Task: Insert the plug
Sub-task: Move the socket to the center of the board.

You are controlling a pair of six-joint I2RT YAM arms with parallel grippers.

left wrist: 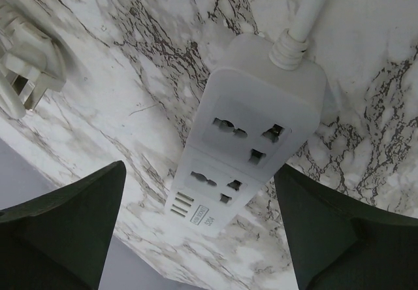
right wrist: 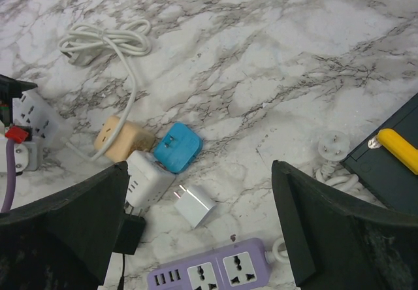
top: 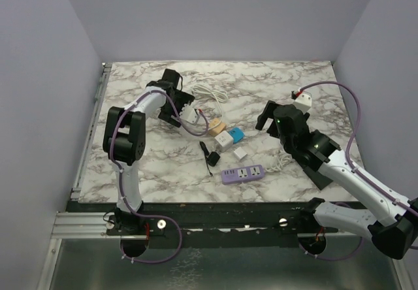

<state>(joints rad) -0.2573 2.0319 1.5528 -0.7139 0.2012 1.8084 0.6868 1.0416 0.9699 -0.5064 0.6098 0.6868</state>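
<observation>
Centre of table point(top: 166, 172) crowded: orange adapter point(right wrist: 121, 138), blue adapter point(right wrist: 177, 147), white charger point(right wrist: 194, 205) packed close; purple strip point(right wrist: 212, 273) just in front. Coiled white cable point(right wrist: 108, 42) blocks rear. Bare marble front-left and rear-right open for passage.

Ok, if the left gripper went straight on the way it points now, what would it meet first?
Most likely the white power strip, lying sockets-up on the marble table between the open jaws of the left gripper. How far off it is, the wrist view doesn't show.

table point(top: 163, 166): white marble, grey veins
near-edge strip point(top: 242, 173): lilac
left strip point(left wrist: 251, 140): white
flat adapter point(right wrist: 177, 147): blue
cube adapter point(right wrist: 121, 138): tan
</observation>
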